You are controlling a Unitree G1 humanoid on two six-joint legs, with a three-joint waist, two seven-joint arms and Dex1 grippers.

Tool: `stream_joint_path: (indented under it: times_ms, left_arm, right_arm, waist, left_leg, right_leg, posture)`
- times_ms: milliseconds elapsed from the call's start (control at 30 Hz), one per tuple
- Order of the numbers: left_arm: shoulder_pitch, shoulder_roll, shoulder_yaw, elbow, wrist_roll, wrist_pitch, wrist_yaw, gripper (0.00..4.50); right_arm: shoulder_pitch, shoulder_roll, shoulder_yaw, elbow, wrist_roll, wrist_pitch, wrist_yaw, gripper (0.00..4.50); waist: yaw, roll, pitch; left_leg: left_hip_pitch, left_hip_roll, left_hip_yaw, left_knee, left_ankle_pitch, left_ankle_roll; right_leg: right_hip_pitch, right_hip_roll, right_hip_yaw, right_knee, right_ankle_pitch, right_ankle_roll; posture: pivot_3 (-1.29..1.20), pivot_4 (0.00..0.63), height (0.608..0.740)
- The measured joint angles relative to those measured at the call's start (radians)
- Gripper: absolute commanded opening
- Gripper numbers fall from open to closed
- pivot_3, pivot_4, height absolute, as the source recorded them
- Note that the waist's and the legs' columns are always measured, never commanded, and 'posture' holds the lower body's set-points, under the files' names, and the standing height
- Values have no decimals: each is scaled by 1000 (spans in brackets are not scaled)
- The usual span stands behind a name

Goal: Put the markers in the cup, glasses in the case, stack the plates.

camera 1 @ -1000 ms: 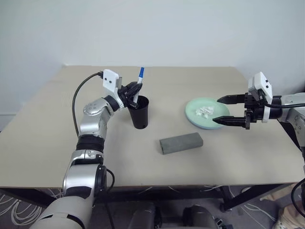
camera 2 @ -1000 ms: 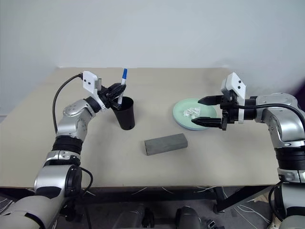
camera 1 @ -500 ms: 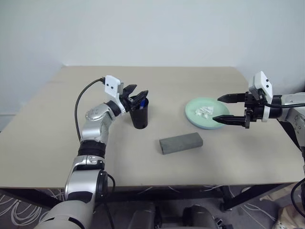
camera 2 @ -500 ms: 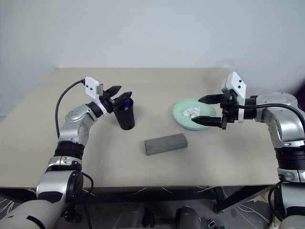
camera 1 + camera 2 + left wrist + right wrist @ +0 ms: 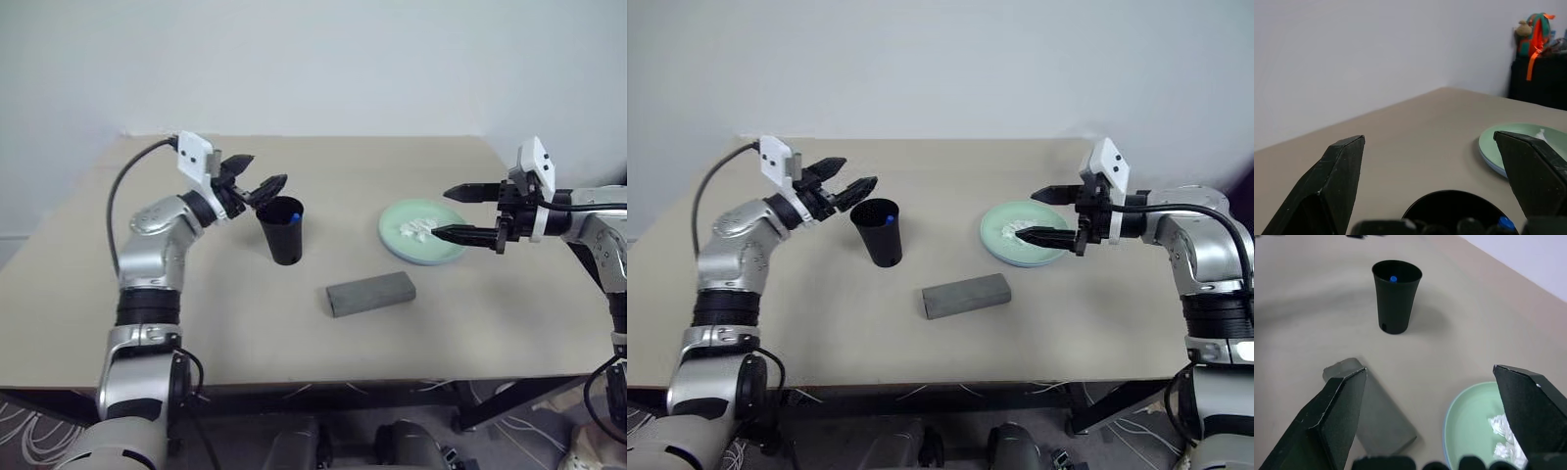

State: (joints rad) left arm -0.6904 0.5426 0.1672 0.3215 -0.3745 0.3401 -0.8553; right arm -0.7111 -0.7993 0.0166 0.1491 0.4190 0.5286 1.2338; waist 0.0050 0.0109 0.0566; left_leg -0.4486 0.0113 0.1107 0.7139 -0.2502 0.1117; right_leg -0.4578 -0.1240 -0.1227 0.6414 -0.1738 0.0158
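The black cup (image 5: 285,233) stands upright left of the table's centre. A marker's blue end (image 5: 295,214) shows just inside its rim, also seen as the blue end (image 5: 1393,278) from my right wrist. My left gripper (image 5: 251,184) hangs open and empty just above and left of the cup's rim. The grey case (image 5: 371,293) lies shut in front of the cup. A mint-green plate (image 5: 396,238) lies at the right. My right gripper (image 5: 458,211) is open and empty over the plate's right edge. The glasses are out of view.
A small white wad of tissue (image 5: 419,228) lies on the mint-green plate. The beige table (image 5: 509,313) ends at a front edge in front of the case. A dark stand with a green and orange toy (image 5: 1537,34) shows beyond the table.
My left gripper opened and let go of the blue marker, which dropped into the cup. It then drew back to the left and a little up. The right gripper moved slightly up.
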Motion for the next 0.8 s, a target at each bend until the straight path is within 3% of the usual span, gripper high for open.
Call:
stream_joint_path:
  times_ms: [400,800]
  left_arm:
    - [361,158,112,-383,-117,245,3,4487]
    - [567,191,211,-539,-194,334,45,4487]
  right_arm:
    - [-44,111,-4,52,-14,-10,-70,4500]
    - [144,149,-79,-94,47,66,-194,4500]
  waist:
    - [0,0,0]
    - [-1,0,0]
  left_leg:
    - [1,0,6,-7,1,-2]
    - [4,4,15,-15,4,-7]
  right_leg:
    - [-4,0,3,0,0,0]
    - [-8,1,5,-1,1,-2]
  posture:
    - [0,0,704]
    - [0,0,704]
